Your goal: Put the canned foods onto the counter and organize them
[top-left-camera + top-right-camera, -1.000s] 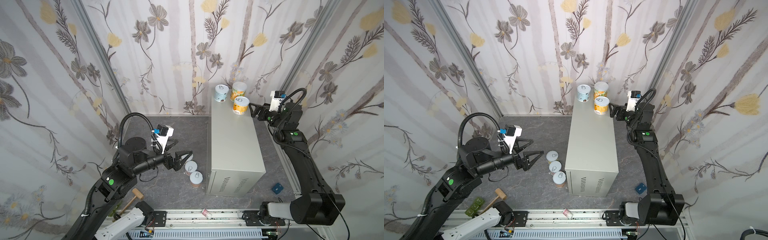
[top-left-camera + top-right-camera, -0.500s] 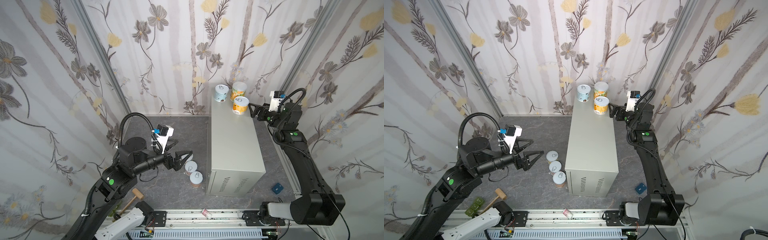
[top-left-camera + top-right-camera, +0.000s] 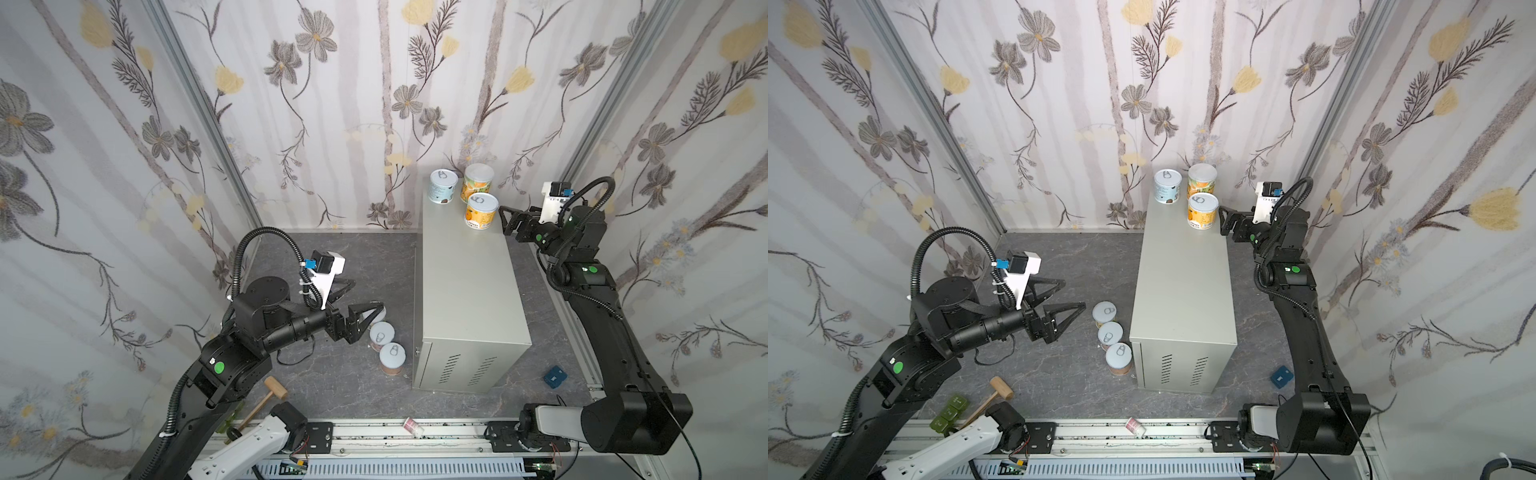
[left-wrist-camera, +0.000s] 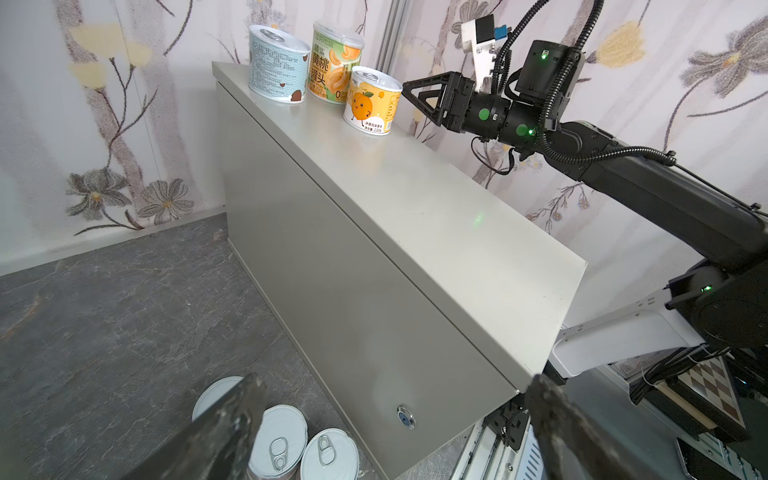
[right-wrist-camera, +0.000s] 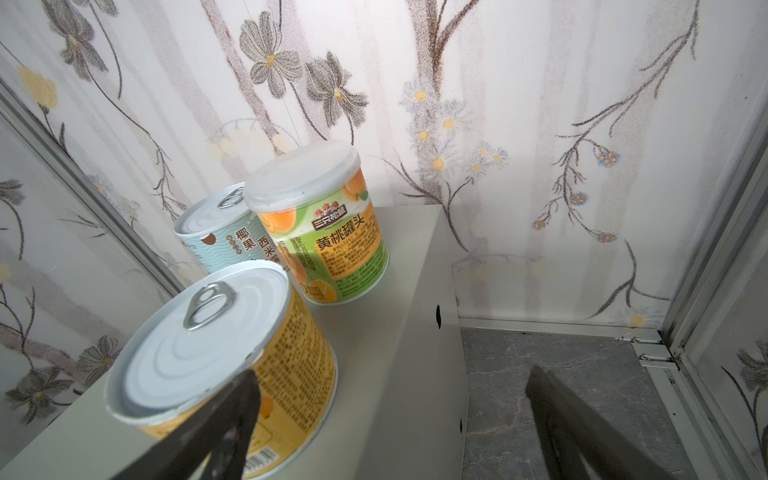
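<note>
No change from a second ago: arms and cans sit as they were.

Left gripper (image 3: pixel 1074 294): jaws wide, empty, hovering well above the level of a row of three short white-lidded pull-tab cans (image 3: pixel 1110 333). They stand on the dark grey stone-patterned floor (image 3: pixel 1038 374), close against the side of the tall light grey metal counter (image 3: pixel 1183 282).

The cans look to touch one another, so take the end can nearest your jaws first. Straddle it across the row, mind the finger on the counter side, and lift straight up before swinging over.

Counter's far end: pale blue can (image 3: pixel 1168 187), taller yellow-green can with plastic lid (image 3: pixel 1201 180), orange can (image 3: pixel 1202 211).

Right gripper (image 3: pixel 1222 221): wide, empty, just beside the orange can. Set the next can in line with it, leaving a gap.
</note>
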